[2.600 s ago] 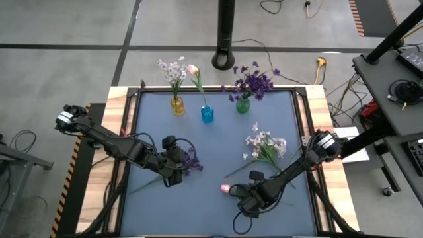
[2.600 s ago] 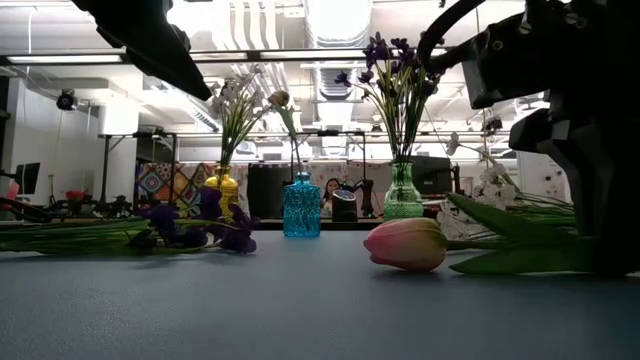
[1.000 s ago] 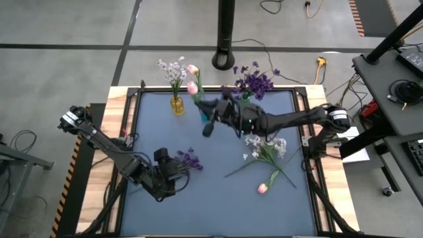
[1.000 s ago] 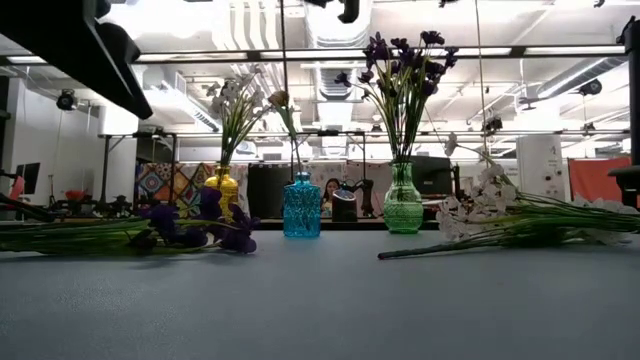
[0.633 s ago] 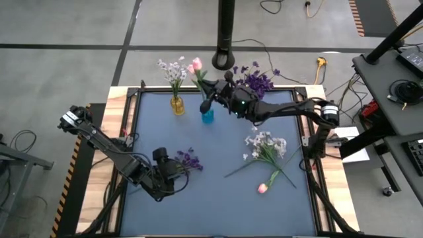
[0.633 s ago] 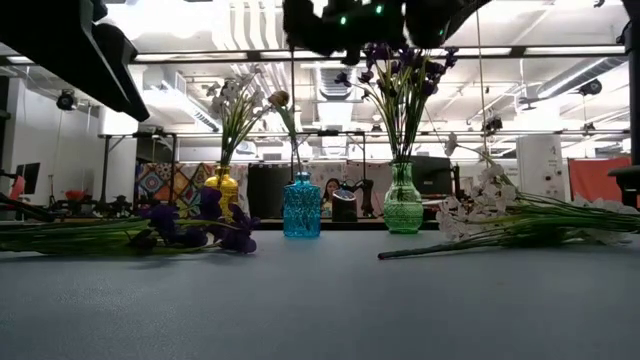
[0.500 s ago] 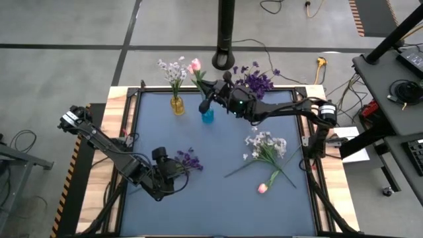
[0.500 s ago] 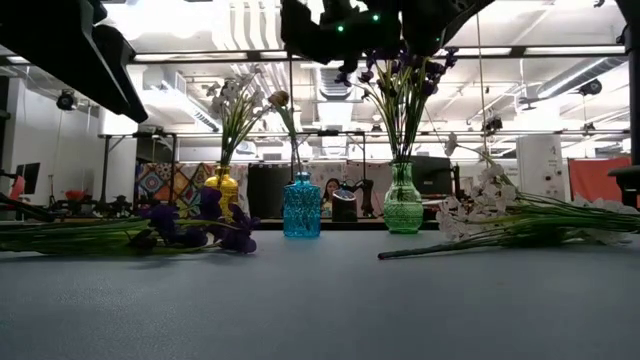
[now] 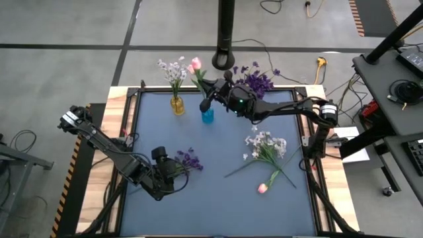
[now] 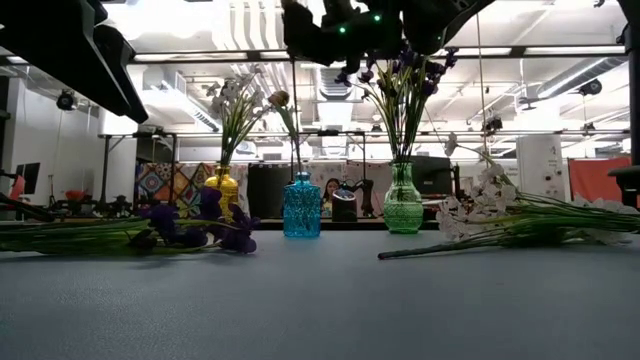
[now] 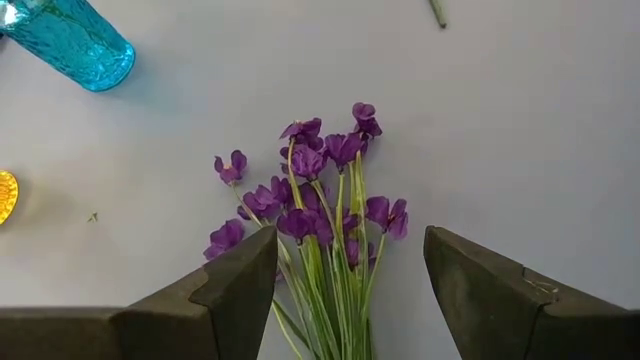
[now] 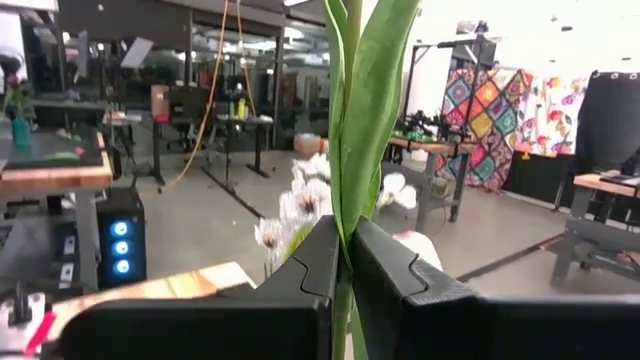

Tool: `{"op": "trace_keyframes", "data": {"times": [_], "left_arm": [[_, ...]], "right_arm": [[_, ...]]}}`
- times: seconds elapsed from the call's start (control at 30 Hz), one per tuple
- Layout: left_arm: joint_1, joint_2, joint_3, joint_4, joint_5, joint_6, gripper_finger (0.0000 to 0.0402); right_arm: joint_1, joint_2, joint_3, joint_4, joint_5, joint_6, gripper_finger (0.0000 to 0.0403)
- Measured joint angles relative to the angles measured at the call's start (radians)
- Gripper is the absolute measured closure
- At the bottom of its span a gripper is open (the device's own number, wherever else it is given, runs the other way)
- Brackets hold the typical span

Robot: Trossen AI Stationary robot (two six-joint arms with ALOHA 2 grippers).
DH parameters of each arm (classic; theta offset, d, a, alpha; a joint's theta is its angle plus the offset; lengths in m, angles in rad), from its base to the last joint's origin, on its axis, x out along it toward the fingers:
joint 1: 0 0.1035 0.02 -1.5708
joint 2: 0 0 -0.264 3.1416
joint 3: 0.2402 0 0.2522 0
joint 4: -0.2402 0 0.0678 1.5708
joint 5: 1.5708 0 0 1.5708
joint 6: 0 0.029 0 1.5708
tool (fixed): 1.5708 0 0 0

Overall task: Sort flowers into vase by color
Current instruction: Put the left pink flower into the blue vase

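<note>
We had the right gripper [image 9: 206, 102] raised over the far edge of the blue-grey table mat [image 9: 218, 198], its fingers pinched tight on the green stem of a pink tulip bud [image 9: 195, 64], just above the turquoise glass vase [image 9: 207, 115]. In the right wrist view the stem and its long leaf [image 12: 362, 110] ran straight up out of the closed fingers. That vase already held 1 tulip, so the colour match looked right to us.

To do this step well, we judged the stem's lower end had to be lined up over the narrow vase mouth before any descent, with the stem kept near upright so it would slide in rather than catch the rim or tip the light vase. The amber glass vase [image 9: 177, 105] with its white-lavender sprigs and the green glass vase [image 9: 243, 105] with dark purple blooms stood close on either side, so sideways drift risked brushing them. Release should wait until the stem sat deep.

Our left gripper [image 9: 170, 170] hovered low over the loose bunch of dark purple flowers [image 11: 320, 205] lying on the mat, fingers spread wide either side of the stems, gripping nothing. A white-lavender sprig bundle [image 9: 264, 147] and 1 more pink tulip [image 9: 262, 188] lay unsorted on the right half.
</note>
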Motion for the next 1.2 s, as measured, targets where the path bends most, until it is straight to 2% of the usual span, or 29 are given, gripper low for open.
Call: {"op": "trace_keyframes", "data": {"times": [1.2], "left_arm": [[0.000,0.000,0.000,0.000,-0.007,-0.025,0.0166]], "right_arm": [[-0.018,0.016,-0.001,-0.090,0.001,0.055,0.0379]]}}
